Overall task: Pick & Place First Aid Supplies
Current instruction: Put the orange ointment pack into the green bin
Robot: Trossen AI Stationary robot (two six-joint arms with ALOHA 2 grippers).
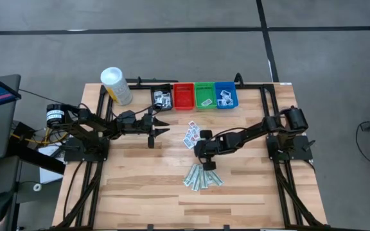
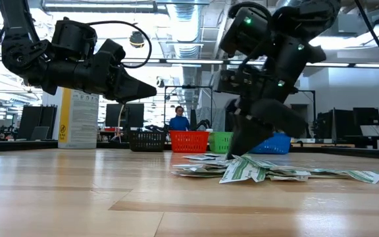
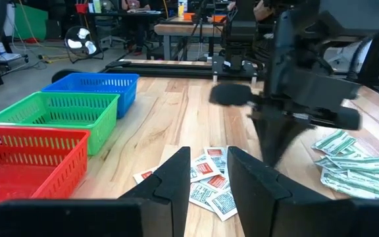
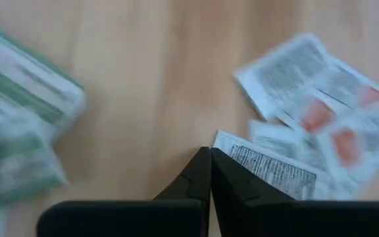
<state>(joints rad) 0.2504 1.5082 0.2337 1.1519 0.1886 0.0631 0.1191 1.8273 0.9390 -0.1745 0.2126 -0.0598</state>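
Observation:
White packets with red print (image 1: 191,136) lie loose in the middle of the table, and a heap of pale-green wrapped strips (image 1: 203,176) lies nearer the front edge. My right gripper (image 4: 210,153) points steeply down between the two heaps, shut on a white packet with dark print (image 4: 272,170). My left gripper (image 3: 208,176) hangs open and level over the table's left half, facing the red-print packets (image 3: 209,179), with nothing between its fingers. My right gripper pinches the white dark-print packet by its corner (image 4: 221,139) between the tips of its two fingers, coming from above at a slant. The packet sticks out to one side of the fingertips. I cannot tell whether it hangs clear of the table.
Along the far edge stand a black bin (image 1: 162,98), a red bin (image 1: 183,96), a green bin (image 1: 205,95) and a blue bin (image 1: 226,94). A white canister (image 1: 115,85) with a yellow label stands at the far left. Bare wood lies toward the near edge.

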